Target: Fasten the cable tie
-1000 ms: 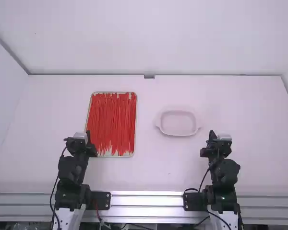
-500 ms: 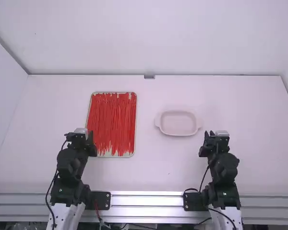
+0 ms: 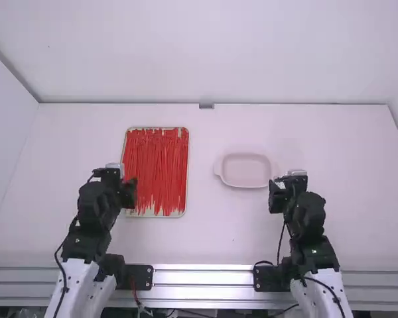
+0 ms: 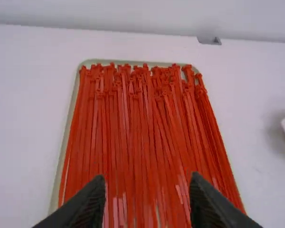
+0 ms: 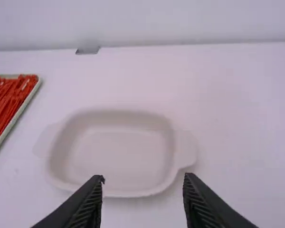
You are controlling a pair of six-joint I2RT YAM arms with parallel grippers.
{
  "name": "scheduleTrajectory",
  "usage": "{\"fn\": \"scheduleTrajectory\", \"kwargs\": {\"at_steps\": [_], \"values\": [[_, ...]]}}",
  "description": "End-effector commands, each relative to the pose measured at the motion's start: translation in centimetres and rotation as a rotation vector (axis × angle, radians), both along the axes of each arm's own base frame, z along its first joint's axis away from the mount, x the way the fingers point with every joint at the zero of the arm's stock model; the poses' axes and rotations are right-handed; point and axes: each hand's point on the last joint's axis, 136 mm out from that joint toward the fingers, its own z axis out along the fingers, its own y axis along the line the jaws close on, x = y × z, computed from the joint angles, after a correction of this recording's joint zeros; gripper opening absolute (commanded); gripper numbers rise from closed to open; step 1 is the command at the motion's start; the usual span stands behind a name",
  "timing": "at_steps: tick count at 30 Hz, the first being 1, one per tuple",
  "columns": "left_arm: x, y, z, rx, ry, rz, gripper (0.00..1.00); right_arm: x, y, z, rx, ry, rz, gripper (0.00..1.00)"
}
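Many red cable ties (image 3: pixel 155 169) (image 4: pixel 142 137) lie side by side on a pale tray (image 3: pixel 128 132) (image 4: pixel 72 114), left of the table's middle. My left gripper (image 3: pixel 127 194) (image 4: pixel 146 202) hovers open over the tray's near end, with nothing between its fingers. A white empty dish (image 3: pixel 245 170) (image 5: pixel 116 149) with two small handles sits right of the tray. My right gripper (image 3: pixel 277 194) (image 5: pixel 142 202) is open just short of the dish's near rim, holding nothing. The tray's corner with red cable ties (image 5: pixel 7 97) is visible at the edge of the right wrist view.
A small grey bracket (image 3: pixel 206 105) (image 4: pixel 209 41) (image 5: pixel 87 50) sits at the table's far edge against the back wall. White walls bound the table on the left and at the back. Bare white tabletop surrounds the tray and the dish.
Both arms have moved only a little from their folded poses. The left gripper has come over the tray's near end, and the right gripper has swung left towards the dish.
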Motion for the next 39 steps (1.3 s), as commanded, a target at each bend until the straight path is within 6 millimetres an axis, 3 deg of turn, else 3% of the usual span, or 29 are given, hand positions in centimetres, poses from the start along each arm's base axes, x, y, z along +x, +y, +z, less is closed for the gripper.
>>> {"fn": "scheduleTrajectory", "kwargs": {"at_steps": [1,22,39], "values": [[0.6,-0.7,1.1,-0.036,0.018,-0.018,0.52,0.5,0.8,1.6,0.021,0.002,0.020,0.52],[4.3,-2.6,0.5,-0.144,0.330,-0.039,0.88,2.6,5.0,0.4,0.045,0.274,0.125,0.89],[5.7,-3.2,0.0,-0.176,0.414,-0.039,0.99,3.5,5.9,-0.2,0.049,0.353,0.136,1.00]]}}
